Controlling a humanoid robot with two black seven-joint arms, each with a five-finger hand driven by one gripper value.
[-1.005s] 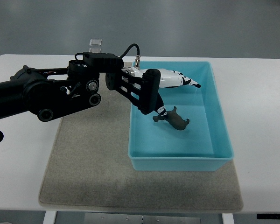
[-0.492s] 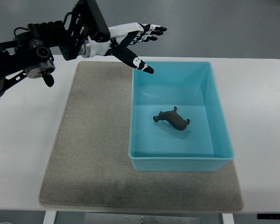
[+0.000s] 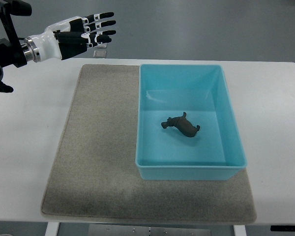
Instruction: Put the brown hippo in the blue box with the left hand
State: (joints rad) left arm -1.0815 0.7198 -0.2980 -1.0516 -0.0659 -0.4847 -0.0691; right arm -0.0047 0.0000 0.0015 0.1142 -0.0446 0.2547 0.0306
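The brown hippo (image 3: 182, 126) lies on its side on the floor of the blue box (image 3: 231, 123), near the box's middle. My left hand (image 3: 96, 30) is high at the upper left, past the table's far edge and well away from the box. Its fingers are stretched out flat and hold nothing. The black forearm runs off the left edge of the top view. The right arm does not show.
The blue box stands on the right part of a grey felt mat (image 3: 98, 147), which covers the middle of the white table (image 3: 275, 108). A small clear clip-like object (image 3: 102, 51) sits beyond the table's far edge under the hand.
The left hand has pulled back from over the box, rising and moving to the upper left, with fingers staying open. The hippo stays where it was dropped in the box.
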